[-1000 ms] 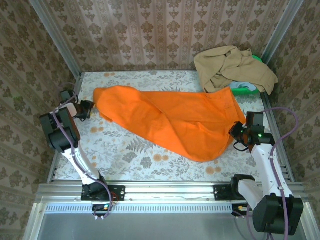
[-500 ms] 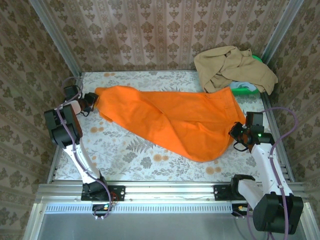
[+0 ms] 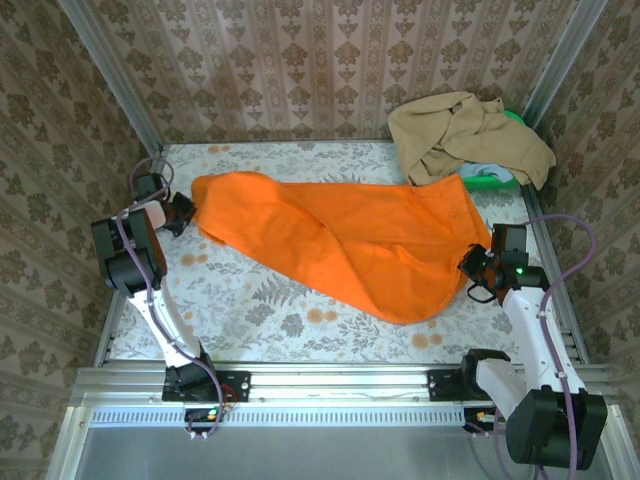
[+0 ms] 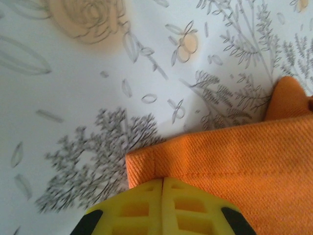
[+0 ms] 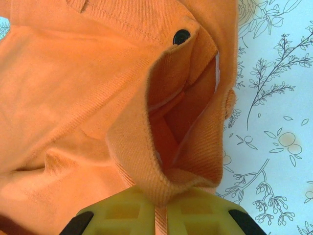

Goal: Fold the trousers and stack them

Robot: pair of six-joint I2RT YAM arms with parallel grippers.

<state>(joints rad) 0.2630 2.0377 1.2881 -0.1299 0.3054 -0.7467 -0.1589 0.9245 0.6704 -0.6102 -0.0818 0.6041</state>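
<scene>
The bright orange trousers (image 3: 340,235) lie spread across the floral table, leg end at the far left and waist at the right. My left gripper (image 3: 183,212) sits at the leg end. In the left wrist view its yellow fingers (image 4: 162,182) are pressed together over the hem corner of the trousers (image 4: 234,156), and the cloth runs in under the tips. My right gripper (image 3: 472,265) is at the waist. The right wrist view shows it (image 5: 161,205) slightly open at the folded waistband (image 5: 146,147), with a strip of orange between the fingers and a black button (image 5: 181,36) above.
A tan garment (image 3: 465,135) is heaped over a green and white container (image 3: 490,178) at the back right corner. Patterned walls close in the table (image 3: 260,300) on three sides. A metal rail (image 3: 330,380) runs along the near edge between the arm bases.
My left gripper moved towards the back and right onto the leg hem, then closed on it. The right gripper and the waist have stayed put.
</scene>
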